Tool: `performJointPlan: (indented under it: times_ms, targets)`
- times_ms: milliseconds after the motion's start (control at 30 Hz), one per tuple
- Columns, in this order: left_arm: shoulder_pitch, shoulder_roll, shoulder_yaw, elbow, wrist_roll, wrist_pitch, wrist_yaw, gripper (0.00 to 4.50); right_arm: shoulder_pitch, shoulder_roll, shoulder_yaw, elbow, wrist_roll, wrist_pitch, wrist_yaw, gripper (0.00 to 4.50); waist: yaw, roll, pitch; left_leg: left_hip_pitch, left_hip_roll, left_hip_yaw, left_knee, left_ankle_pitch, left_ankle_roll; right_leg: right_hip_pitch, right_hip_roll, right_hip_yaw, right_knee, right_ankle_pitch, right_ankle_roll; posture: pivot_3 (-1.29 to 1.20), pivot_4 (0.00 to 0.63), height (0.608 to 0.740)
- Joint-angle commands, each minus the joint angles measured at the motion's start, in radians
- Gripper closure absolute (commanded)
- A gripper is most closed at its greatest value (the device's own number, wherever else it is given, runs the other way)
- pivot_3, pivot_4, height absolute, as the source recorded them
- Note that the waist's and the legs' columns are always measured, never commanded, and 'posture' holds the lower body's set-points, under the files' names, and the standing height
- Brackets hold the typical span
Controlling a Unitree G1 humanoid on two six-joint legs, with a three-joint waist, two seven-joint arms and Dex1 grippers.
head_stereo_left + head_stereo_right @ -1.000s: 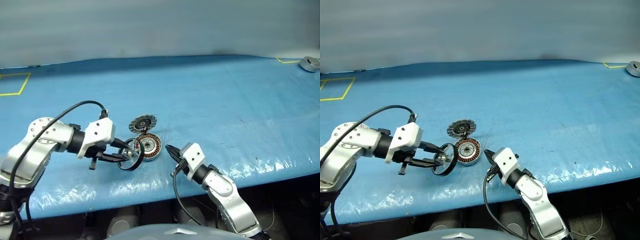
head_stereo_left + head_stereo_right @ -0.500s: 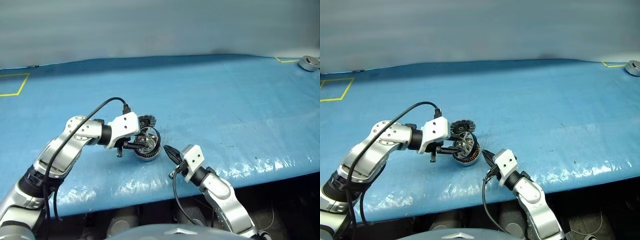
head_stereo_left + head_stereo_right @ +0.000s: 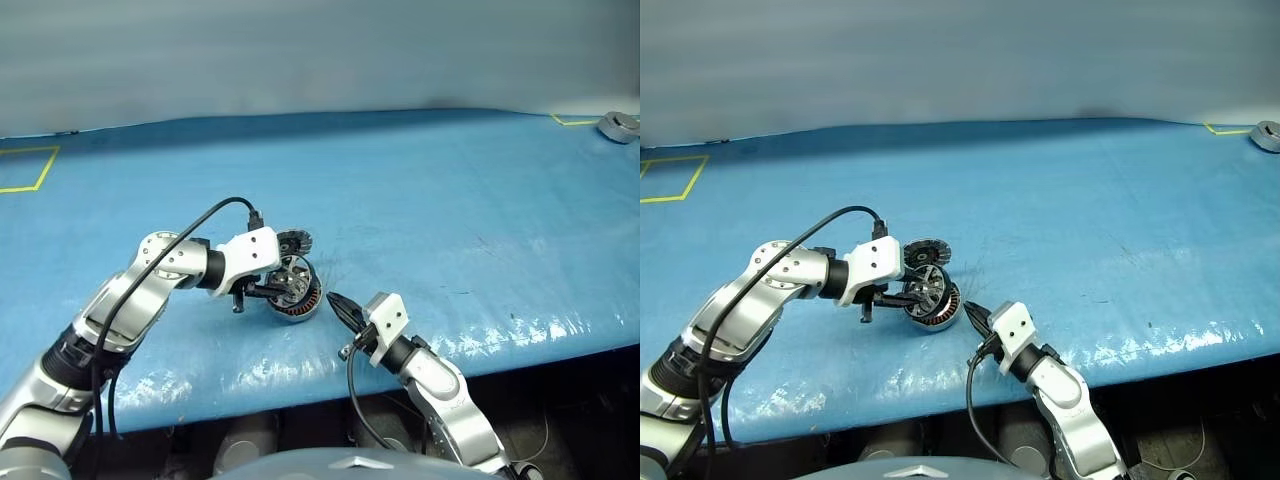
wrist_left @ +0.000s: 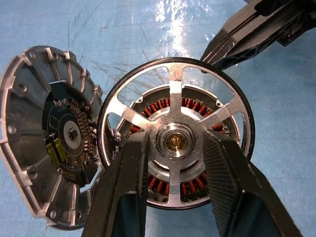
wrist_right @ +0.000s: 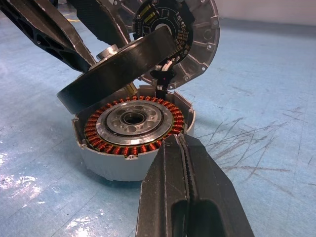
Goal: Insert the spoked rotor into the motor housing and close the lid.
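Blue table (image 3: pixel 450 200): left gripper (image 4: pixel 170 148), clamping spoked rotor (image 4: pixel 175 98), has carried it tilted over motor housing (image 5: pixel 131 148), lid (image 4: pixel 44 138) open beside; right gripper (image 5: pixel 185 163) closed; seating pending.

Black-rimmed spoked rotor (image 4: pixel 175 143) (silver spokes); copper-wound motor housing (image 5: pixel 131 148); blue table (image 3: pixel 450 200).

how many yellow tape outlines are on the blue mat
2: one yellow tape outline at the blue mat's far left edge, another yellow tape outline at the far right corner; both partly cut off.
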Motion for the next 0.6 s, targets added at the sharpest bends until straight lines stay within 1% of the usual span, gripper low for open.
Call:
performJointPlan:
  times_ms: [33, 600]
  targets:
    - [-0.013, 0.011, 0.004, -0.005, 0.009, -0.017, -0.006, 3.21, -0.007, 0.005, -0.010, -0.023, 0.003, -0.016, -0.005, 4.50, 0.000, 0.000, 0.000, 0.000, 0.000, 0.000, 0.000, 0.000, 0.000, 0.000, 0.000, 0.000, 0.000, 0.000, 0.000, 0.00, 0.150, 0.740]
    - [-0.008, 0.004, -0.017, 0.025, 0.040, -0.047, -0.013, 3.21, -0.009, 0.017, -0.011, -0.013, -0.006, -0.003, -0.027, 4.50, 0.001, 0.000, 0.000, 0.000, 0.000, 0.000, 0.000, 0.000, 0.000, 0.000, 0.000, 0.000, 0.000, 0.000, 0.000, 0.00, 0.150, 0.740]
